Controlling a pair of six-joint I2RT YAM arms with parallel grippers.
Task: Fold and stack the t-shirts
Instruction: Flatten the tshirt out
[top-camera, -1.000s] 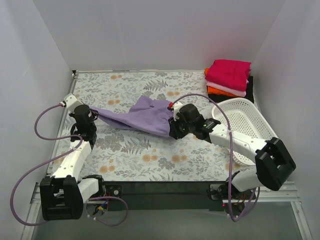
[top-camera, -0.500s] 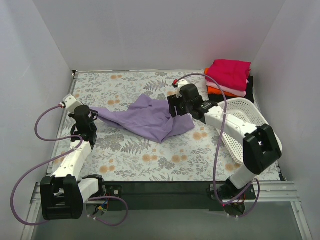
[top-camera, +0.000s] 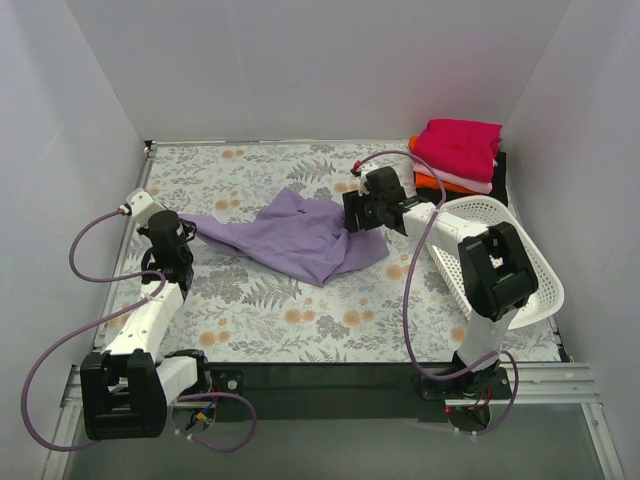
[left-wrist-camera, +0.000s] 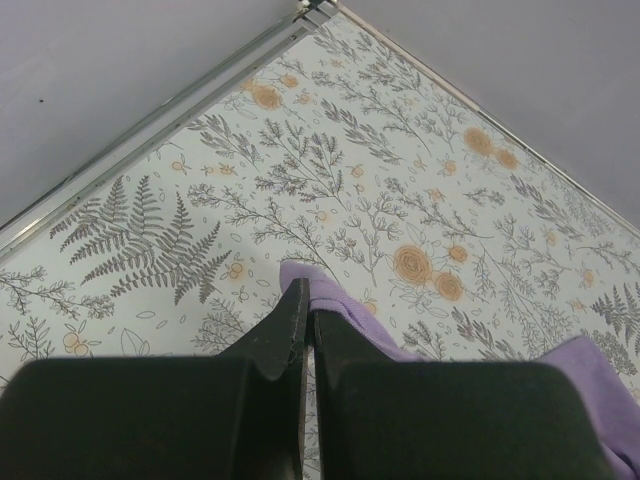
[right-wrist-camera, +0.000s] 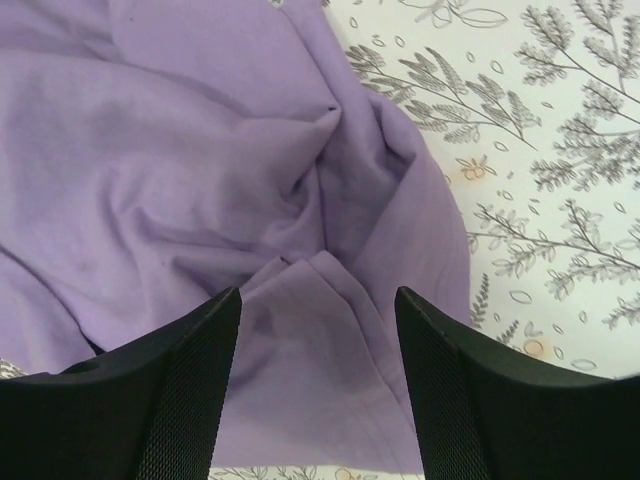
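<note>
The lavender-purple t-shirt lies crumpled across the middle of the floral table. My left gripper is shut on its left corner, pulled out towards the left edge. My right gripper is open and empty, hovering just above the shirt's right side, with cloth between and below its fingers. Folded t-shirts are stacked at the back right: magenta on top, pale pink and orange under it, black at the bottom.
A white plastic lattice basket stands tilted at the right, close behind my right arm. Grey walls enclose the table on three sides. A metal rail runs along the table's far left edge.
My right gripper let go of the shirt's right edge and moved back; the shirt's right part dropped and now lies slack. The left gripper has not moved.
</note>
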